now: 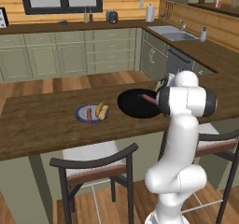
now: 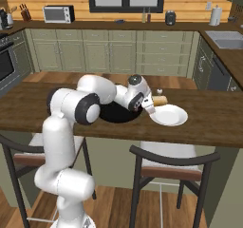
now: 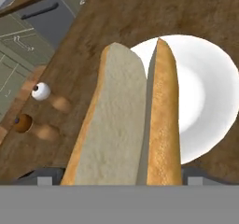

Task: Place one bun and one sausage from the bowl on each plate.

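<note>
The gripper [image 2: 153, 106] grips the bun [image 3: 128, 120], likely light and soft, over the white plate [image 3: 210, 92].

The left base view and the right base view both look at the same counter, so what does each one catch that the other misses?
Left alone: the blue-grey plate already holding a bun and a sausage, and a sausage lying in the black bowl.
Right alone: the white plate and the gripper holding a bun just above its edge.
Both: the black bowl and the wooden counter.
</note>
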Tool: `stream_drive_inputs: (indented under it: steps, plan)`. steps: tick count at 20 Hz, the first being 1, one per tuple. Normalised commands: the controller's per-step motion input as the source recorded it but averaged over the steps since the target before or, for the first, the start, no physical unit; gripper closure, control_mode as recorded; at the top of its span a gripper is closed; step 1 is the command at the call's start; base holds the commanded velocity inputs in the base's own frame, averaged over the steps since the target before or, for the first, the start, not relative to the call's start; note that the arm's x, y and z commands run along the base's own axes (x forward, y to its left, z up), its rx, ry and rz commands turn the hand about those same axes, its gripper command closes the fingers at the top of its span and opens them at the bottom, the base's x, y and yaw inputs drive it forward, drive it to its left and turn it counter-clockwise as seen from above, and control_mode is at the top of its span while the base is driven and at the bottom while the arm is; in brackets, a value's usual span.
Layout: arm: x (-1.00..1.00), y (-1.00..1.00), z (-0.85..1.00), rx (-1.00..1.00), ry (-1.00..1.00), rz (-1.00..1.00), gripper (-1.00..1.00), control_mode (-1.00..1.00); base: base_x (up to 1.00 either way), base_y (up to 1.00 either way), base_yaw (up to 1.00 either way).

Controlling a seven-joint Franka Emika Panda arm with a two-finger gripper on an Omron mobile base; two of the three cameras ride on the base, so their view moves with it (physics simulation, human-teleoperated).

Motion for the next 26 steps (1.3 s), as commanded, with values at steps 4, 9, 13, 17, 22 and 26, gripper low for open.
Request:
stream_drive_inputs:
  steps: [4,9,13,17,22,26]
  plan:
    - [-0.12,-1.00,-0.64,0.18,-0.01,0.00,1.00,-1.00,0.00,0.00,0.00]
    - [0.02,-0.93,-0.60,0.00,-0.07,0.00,1.00,-1.00,0.00,0.00,0.00]
    - [0.22,-0.11,-0.23,-0.02,-0.06,-0.04,-1.00,-1.00,0.00,0.00,0.00]
    - [0.29,0.16,0.23,0.00,0.00,-0.03,-1.00,-1.00,0.00,0.00,0.00]
    - [0.21,0.03,0.84,0.00,0.00,0.00,-1.00,-1.00,0.00,0.00,0.00]
    - [0.00,0.00,1.00,0.01,-0.03,0.00,-1.00,-1.00,0.00,0.00,0.00]
